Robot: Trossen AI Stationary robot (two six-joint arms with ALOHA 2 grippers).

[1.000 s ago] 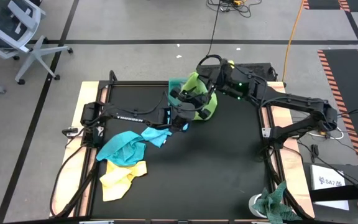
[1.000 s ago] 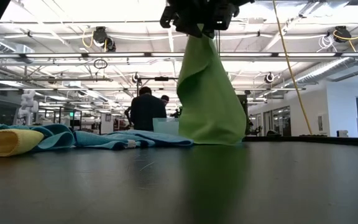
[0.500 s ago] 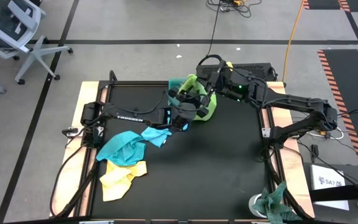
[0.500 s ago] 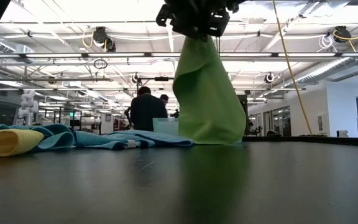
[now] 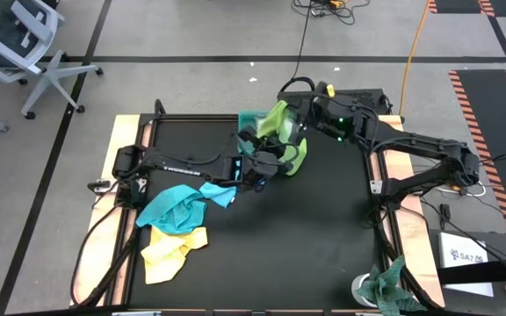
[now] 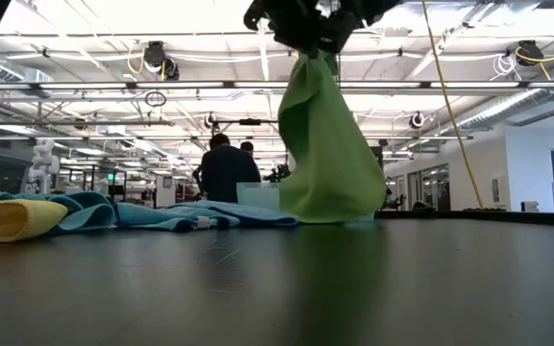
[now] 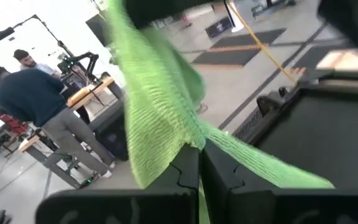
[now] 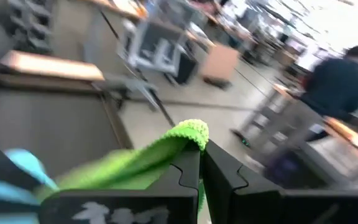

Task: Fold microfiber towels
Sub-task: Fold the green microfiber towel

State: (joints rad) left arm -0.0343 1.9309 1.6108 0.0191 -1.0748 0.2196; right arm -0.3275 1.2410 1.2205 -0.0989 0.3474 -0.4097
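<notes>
From the high view, you've got the lime green towel bunched up at the far edge of the table, right beside the teal tray. Both hands are on it: the left hand has clenched onto the near part of the towel, and the right hand is pinching it from the far side. The turquoise towel and the yellow towel lie in a heap well away from the green one, toward the left arm's base.

Low view: the green towel hangs like a limp sack from the hands above, its bottom just brushing the table. It drapes with no stiffness at all, so I'd expect it to be light and floppy and to follow whatever you do with a bit of swing. People stand in the room behind, nowhere near the towel.

Left wrist view: the left hand's fingers are closed tight with the green towel pinched between them. It looks like an edge fold rather than a clean corner, but I can't tell for sure.

Right wrist view: same story, fingers shut on a rolled hem of the towel.

Honestly, microfiber grips well, so slipping isn't your worry; bunching is. You'd want each hand on a corner along one hem, so the towel can spread flat before folding.
</notes>
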